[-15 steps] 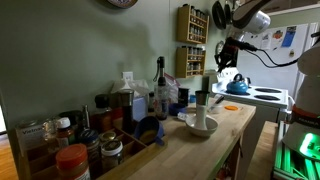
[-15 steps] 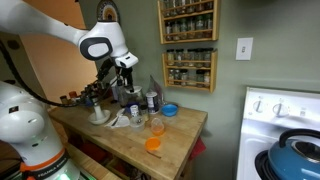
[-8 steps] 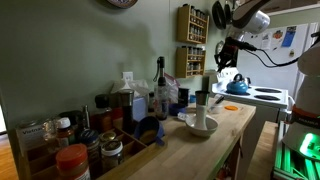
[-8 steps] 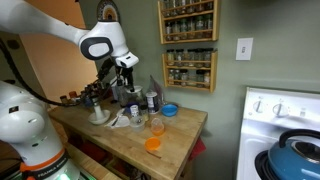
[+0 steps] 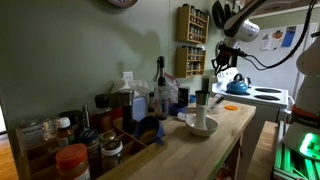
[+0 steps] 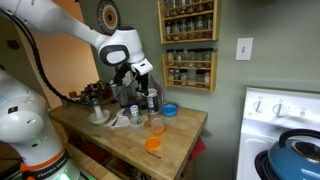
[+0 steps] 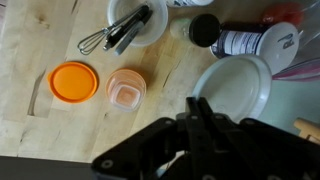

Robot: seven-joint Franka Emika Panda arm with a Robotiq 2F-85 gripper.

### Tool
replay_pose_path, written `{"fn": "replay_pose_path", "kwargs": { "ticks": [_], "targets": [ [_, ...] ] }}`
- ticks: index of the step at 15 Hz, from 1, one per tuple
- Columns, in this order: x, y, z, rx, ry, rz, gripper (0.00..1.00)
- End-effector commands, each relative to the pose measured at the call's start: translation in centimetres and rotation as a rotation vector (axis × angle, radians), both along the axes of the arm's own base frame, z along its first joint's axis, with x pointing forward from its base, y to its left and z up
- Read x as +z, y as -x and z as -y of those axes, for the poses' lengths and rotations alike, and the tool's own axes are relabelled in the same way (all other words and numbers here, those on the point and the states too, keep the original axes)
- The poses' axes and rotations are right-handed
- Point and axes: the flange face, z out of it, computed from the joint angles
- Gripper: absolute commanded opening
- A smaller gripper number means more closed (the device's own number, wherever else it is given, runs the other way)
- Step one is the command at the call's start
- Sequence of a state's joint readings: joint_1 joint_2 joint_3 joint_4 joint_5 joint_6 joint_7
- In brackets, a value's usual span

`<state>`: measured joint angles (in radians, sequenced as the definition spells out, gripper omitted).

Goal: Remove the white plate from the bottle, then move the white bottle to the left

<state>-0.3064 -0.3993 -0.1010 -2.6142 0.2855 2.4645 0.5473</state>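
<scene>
In the wrist view a round white plate (image 7: 238,84) is held in my gripper's fingertips. The white bottle shows at the top of the wrist view, beyond the plate, and near the gripper in the second exterior view. My gripper's two fingers are pressed together and hold the plate's rim. In both exterior views the gripper hangs above the cluster of bottles on the wooden counter (image 6: 140,84), (image 5: 222,58), not touching them.
An orange lid (image 7: 73,82) and a small clear container (image 7: 126,90) lie on the counter. A white bowl with a whisk (image 7: 138,22) and a dark labelled bottle (image 7: 240,40) stand beyond. A blue bowl (image 6: 170,109), wall spice racks (image 6: 188,48) and a stove with a kettle (image 5: 237,86) are nearby.
The arm has swung: its wrist and gripper have shifted sideways over the bottles, toward the spice racks. The objects on the counter have not moved.
</scene>
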Motion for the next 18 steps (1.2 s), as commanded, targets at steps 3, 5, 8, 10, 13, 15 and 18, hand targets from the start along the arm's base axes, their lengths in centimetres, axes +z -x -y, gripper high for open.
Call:
{"fn": "replay_pose_path", "kwargs": {
  "ticks": [3, 5, 8, 10, 13, 15, 18],
  "targets": [
    [-4.0, -2.7, 6.0, -0.202, -0.064, 0.042, 0.01],
    [-5.1, -2.8, 7.7, -0.269, -0.081, 0.046, 0.01],
    [-6.4, -3.1, 9.6, -0.349, -0.11, 0.052, 0.01],
    [-7.3, -3.4, 10.3, -0.383, -0.119, 0.047, 0.01],
    [-6.9, -3.0, 10.0, -0.369, -0.118, 0.033, 0.04],
    [-6.9, -3.1, 9.9, -0.367, -0.117, 0.033, 0.04],
    [-6.8, -3.1, 9.9, -0.367, -0.117, 0.035, 0.04]
  ]
}}
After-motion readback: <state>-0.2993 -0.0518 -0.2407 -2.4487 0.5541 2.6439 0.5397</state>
